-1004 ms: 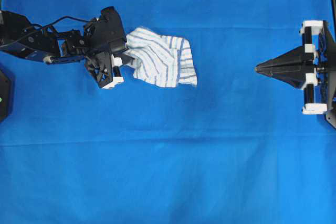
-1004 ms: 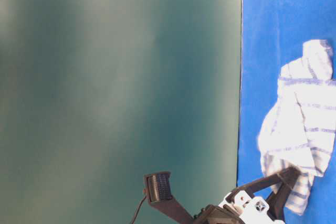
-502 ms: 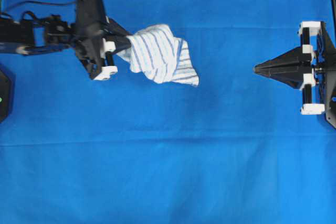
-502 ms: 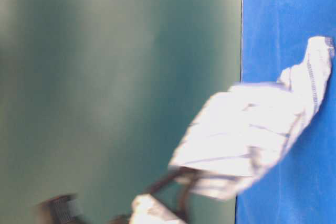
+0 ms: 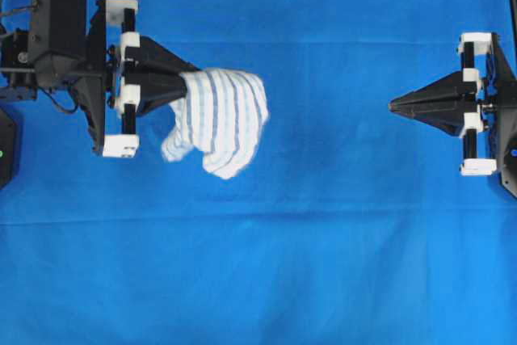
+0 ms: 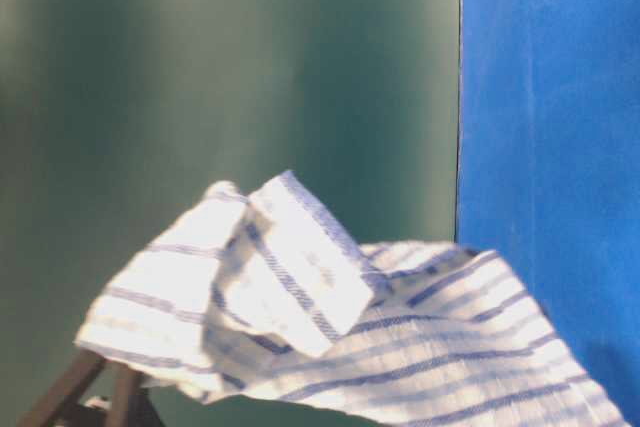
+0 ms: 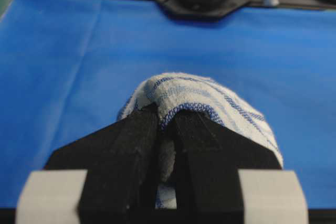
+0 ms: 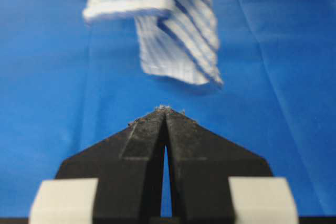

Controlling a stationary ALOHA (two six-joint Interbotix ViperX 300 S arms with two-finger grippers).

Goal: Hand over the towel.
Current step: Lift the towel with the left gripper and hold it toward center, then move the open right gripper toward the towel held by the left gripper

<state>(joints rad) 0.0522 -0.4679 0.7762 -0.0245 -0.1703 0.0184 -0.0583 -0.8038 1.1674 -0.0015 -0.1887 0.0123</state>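
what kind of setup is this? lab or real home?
Likely a lab bench rig: a plain blue cloth covers the whole table, two fixed arms face each other, left gripper holding a towel, right gripper shut; no household items.

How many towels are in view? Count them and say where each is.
1. The towel hangs from the left fingers, on the overhead view's left. None other shows.

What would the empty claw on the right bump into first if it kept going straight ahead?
Probably the towel. The right gripper is shut, empty, and points across the blue cloth toward the towel hanging from the left gripper. Nothing else lies between them, though whether their heights match is hard to judge.
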